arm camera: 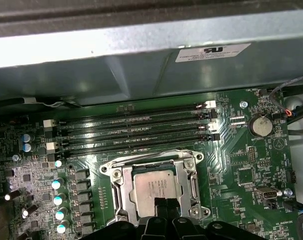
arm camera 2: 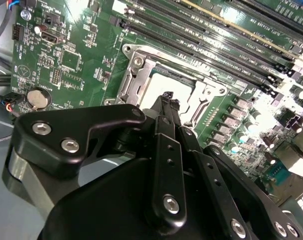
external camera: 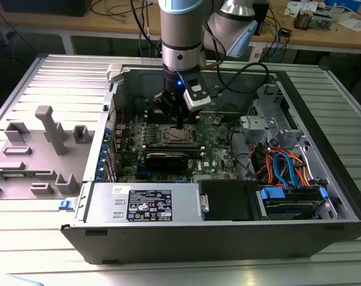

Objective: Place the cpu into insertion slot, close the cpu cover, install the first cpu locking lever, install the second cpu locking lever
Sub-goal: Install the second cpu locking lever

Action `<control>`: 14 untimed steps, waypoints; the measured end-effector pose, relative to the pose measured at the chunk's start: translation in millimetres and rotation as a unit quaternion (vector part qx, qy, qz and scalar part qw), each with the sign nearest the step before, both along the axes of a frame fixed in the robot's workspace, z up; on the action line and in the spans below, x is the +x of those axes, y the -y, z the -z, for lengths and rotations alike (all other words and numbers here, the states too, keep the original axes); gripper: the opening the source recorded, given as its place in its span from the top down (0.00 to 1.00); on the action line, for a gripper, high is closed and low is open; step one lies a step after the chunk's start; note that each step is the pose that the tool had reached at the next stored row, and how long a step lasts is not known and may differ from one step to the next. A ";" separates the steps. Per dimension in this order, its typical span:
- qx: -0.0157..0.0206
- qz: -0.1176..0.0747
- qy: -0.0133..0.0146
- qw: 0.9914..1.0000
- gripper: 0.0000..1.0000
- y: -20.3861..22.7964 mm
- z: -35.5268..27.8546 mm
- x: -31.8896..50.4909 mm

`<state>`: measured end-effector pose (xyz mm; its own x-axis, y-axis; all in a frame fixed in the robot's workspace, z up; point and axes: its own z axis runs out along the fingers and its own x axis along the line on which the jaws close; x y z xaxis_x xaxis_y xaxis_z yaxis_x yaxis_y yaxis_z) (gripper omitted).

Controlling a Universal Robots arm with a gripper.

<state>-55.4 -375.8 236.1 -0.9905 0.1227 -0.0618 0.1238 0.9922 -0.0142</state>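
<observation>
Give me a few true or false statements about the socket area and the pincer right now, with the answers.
1. The cpu lies in the insertion slot. True.
2. The cpu cover is flat over the chip. True.
3. The pincer hangs over the grey tray outside the computer case. False: it hangs over the socket, inside the case.
4. The memory slots beside the socket are on a red board. False: the circuit board is green.

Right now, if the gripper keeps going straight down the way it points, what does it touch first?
Most likely the cpu, seated inside the cpu cover. The gripper has its tips together, aimed at that silvery top, though the remaining gap is hard to judge.
</observation>
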 end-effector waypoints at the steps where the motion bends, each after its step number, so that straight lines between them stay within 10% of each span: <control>1: 0.000 0.000 0.000 1.000 0.89 1.8 0.1 -0.1; 14: 0.000 0.000 0.000 1.000 0.89 13.7 0.1 -0.1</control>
<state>-55.4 -389.4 235.9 -0.9905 0.1230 -0.0620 0.1241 0.9922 -0.0138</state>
